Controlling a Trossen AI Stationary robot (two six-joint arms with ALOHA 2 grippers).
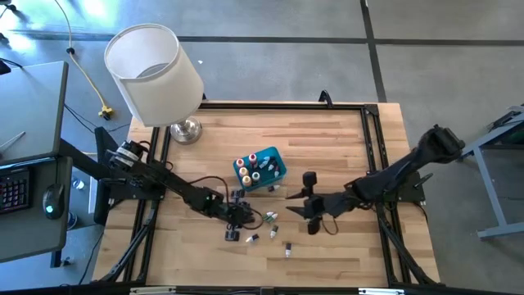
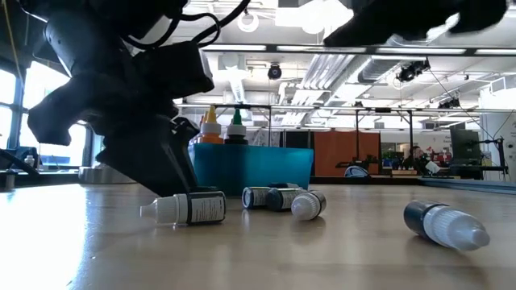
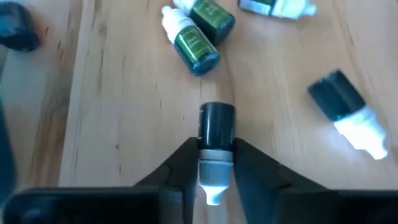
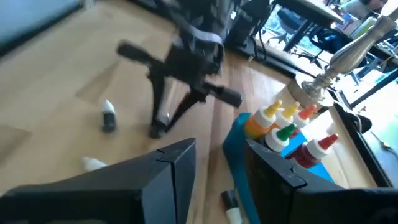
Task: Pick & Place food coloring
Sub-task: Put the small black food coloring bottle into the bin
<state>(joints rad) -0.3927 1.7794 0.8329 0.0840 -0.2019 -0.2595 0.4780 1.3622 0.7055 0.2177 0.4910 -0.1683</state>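
Observation:
Small food coloring bottles lie on their sides on the wooden table near its near edge (image 1: 273, 231), (image 2: 306, 203). More bottles stand upright in a teal bin (image 1: 260, 170). My left gripper (image 1: 235, 217) is down among the loose ones, shut on a dark bottle with a white cap (image 3: 216, 134). My right gripper (image 1: 296, 205) hangs open above the table to the right of the bin, and touches nothing. In the right wrist view its right finger partly hides the bin (image 4: 239, 155). My left gripper pinches the dark bottle between its two fingers at the grey neck (image 3: 216, 155), just behind the white cap. The fingers (image 3: 186, 163) come slanting down from the table's left, one on each side. The bottle (image 2: 192, 208) lies on the table, cap pointing left.
A white-shaded lamp (image 1: 155, 74) stands at the table's far left corner on a metal base (image 1: 187, 129). Two green bottles (image 3: 198, 34) and a dark one (image 3: 348, 112) lie just beyond the left gripper. Another bottle (image 2: 445, 224) lies close to the near edge.

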